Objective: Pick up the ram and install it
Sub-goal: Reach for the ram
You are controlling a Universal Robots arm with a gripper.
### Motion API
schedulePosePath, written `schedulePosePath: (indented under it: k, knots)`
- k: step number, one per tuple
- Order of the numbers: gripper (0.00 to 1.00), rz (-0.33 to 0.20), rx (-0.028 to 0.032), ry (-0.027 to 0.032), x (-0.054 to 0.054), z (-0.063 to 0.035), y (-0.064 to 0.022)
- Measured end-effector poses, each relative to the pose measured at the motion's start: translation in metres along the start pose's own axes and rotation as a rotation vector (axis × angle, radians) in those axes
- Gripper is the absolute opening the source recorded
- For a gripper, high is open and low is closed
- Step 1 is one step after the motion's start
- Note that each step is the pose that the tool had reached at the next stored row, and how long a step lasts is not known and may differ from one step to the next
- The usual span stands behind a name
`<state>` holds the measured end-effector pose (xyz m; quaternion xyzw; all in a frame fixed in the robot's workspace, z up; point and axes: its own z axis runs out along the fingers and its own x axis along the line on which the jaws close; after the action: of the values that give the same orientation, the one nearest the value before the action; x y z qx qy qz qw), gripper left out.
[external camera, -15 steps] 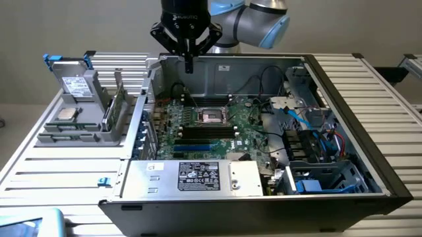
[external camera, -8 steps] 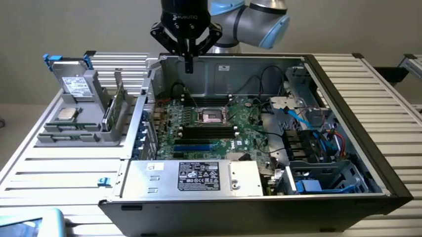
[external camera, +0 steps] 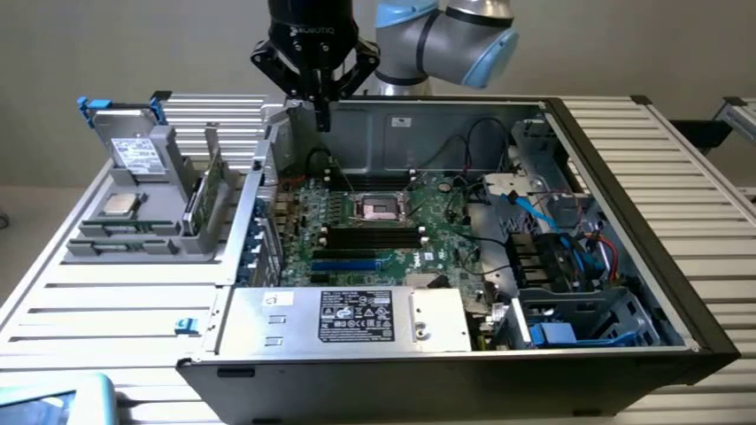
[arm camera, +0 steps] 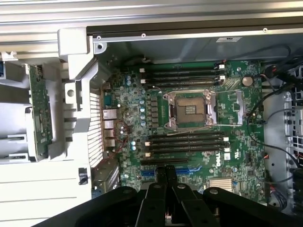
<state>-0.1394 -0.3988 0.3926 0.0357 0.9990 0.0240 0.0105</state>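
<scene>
The black two-finger gripper (external camera: 319,119) hangs with its jaws closed on nothing. The thin green ram stick (external camera: 120,227) lies well off from the jaws, lower and toward the exterior view's left. Its long axis runs across that view.

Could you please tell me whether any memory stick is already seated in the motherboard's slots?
No, the black slots on both sides of the socket all stand empty.

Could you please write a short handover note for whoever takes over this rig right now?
Gripper: shut, holding nothing, hanging above the back of the open computer case.
Ram: lying in the grey parts holder at the exterior view's left, beside the case, untouched.
Memory slots on the motherboard: empty.
Done: nothing.
Left: pick up the ram and seat it in a slot.
</scene>
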Motion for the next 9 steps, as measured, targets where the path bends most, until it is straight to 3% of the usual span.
schedulePosePath:
  k: [9]
  knots:
    - [0.11,0.000,0.0000,0.0001,0.041,-0.0009,-0.0029]
